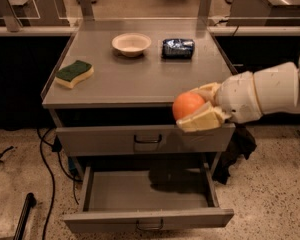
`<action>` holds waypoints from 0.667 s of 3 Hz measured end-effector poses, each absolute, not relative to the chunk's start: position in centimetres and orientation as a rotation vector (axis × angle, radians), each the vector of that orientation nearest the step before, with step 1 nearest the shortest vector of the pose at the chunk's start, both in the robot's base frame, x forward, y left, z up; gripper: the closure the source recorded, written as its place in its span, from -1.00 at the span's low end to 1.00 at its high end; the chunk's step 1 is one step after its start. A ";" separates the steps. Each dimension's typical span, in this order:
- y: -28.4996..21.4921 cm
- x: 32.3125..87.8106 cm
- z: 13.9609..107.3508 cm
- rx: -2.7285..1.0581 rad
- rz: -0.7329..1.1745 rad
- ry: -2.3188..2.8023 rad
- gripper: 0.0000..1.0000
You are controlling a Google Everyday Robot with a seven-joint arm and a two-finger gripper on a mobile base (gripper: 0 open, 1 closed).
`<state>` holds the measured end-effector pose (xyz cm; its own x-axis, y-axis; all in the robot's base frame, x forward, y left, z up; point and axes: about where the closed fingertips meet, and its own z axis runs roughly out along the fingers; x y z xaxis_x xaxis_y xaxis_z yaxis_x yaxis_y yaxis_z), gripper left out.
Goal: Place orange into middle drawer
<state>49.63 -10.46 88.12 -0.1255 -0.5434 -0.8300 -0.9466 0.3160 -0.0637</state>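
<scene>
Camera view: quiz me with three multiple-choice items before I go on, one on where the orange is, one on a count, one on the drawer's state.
1. Where is the orange?
A on the floor
B in the gripper, at the table's front right edge
C on a shelf

2. How many things lie on the tabletop?
A one
B two
C three

3. The middle drawer is:
A pulled open
B shut
C removed

Answers:
1 B: the gripper is closed around it.
2 C: bowl, packet, sponge.
3 B: only the drawer below it is open.
</scene>
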 end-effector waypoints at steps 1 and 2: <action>-9.2 50.0 82.7 -1.393 0.663 1.730 1.00; -9.2 50.0 82.7 -1.393 0.662 1.730 1.00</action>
<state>49.99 -9.21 82.66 -0.0728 -0.5439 -0.8360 -0.9631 0.2560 -0.0827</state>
